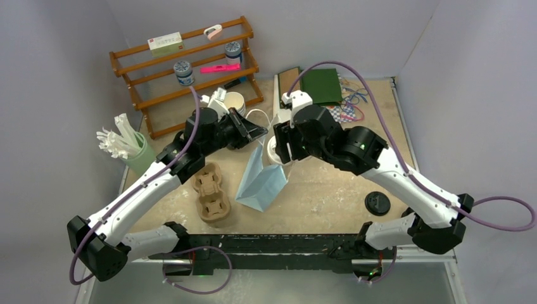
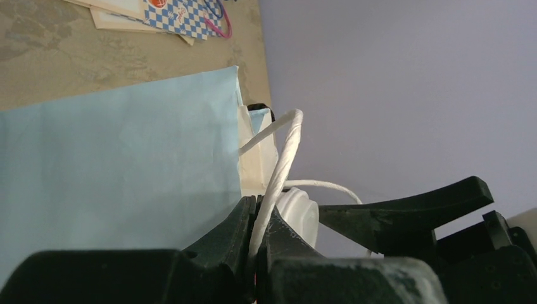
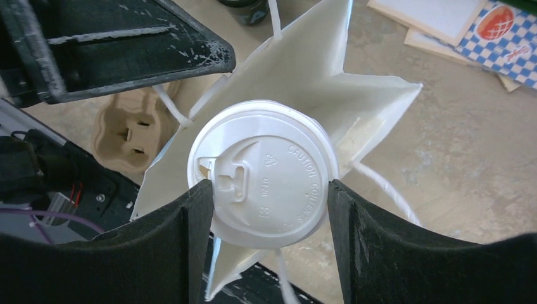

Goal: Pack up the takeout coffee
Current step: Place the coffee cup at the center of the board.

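Observation:
The cream-white cup with its white lid (image 3: pixel 263 183) sits between the fingers of my right gripper (image 3: pixel 269 187), which is shut on it. It hangs over the open mouth of a light blue paper bag (image 1: pixel 259 183), whose inside is white (image 3: pixel 316 69). My left gripper (image 2: pixel 261 206) is shut on the bag's white rope handle (image 2: pixel 282 161) and holds it up. The white lid also shows behind it in the left wrist view (image 2: pixel 303 215). In the top view the left gripper (image 1: pixel 255 132) and the right gripper (image 1: pixel 277 150) meet over the bag. A black round lid (image 1: pixel 378 203) lies at the right; I cannot tell whether a cup is under it.
A brown pulp carrier (image 1: pixel 212 193) lies left of the bag. A green holder with white sticks (image 1: pixel 130 149) stands at the far left. A wooden shelf (image 1: pixel 183 63) with small items, stacked cream cups (image 1: pixel 233 101), a green folder (image 1: pixel 321 85) and checkered papers (image 1: pixel 345 113) are at the back.

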